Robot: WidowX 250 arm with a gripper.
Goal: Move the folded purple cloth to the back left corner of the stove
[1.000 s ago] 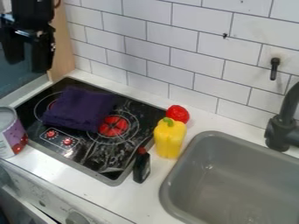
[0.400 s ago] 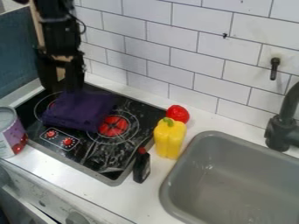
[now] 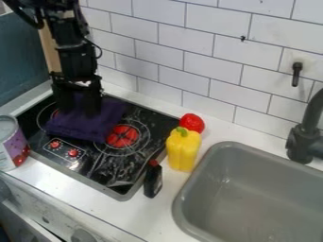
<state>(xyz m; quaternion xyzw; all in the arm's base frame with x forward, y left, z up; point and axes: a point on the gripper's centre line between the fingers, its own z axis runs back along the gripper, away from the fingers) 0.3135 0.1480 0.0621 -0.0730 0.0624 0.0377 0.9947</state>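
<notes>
Pincer and cloth: In the camera view, we saw the black gripper (image 3: pixel 78 109) at the 11 o'clock part of the purple cloth (image 3: pixel 95 126), its two fingers spread, with purple fabric showing between them. The cloth lay on the black stove (image 3: pixel 116 168).
Can: We had a can (image 3: pixel 11 147) at 8 o'clock from the cloth, close by the stove's edge.
Peppers: A yellow pepper (image 3: pixel 183 150) stood at 4 o'clock from the cloth, with a red pepper (image 3: pixel 192 122) just behind it.
Bottle: We saw a small dark bottle (image 3: pixel 152 180) with a red cap at 5 o'clock, beside the stove's edge.
Faucet: The dark faucet (image 3: pixel 299 142) rose at 3 o'clock, by the gray sink (image 3: pixel 210 151).
Surfaces: The cloth looked soft, matte and folded; the stove was flat, glossy and streaked; the yellow pepper was smooth and lobed. The sink had rounded corners.
Edges: The tiled wall (image 3: pixel 208 61) bounded us from 12 to 3 o'clock. A wooden board (image 3: pixel 50 53) stood behind the arm at 11 o'clock. White counter (image 3: pixel 165 212) ran between stove and sink, narrowed by the peppers and bottle.
</notes>
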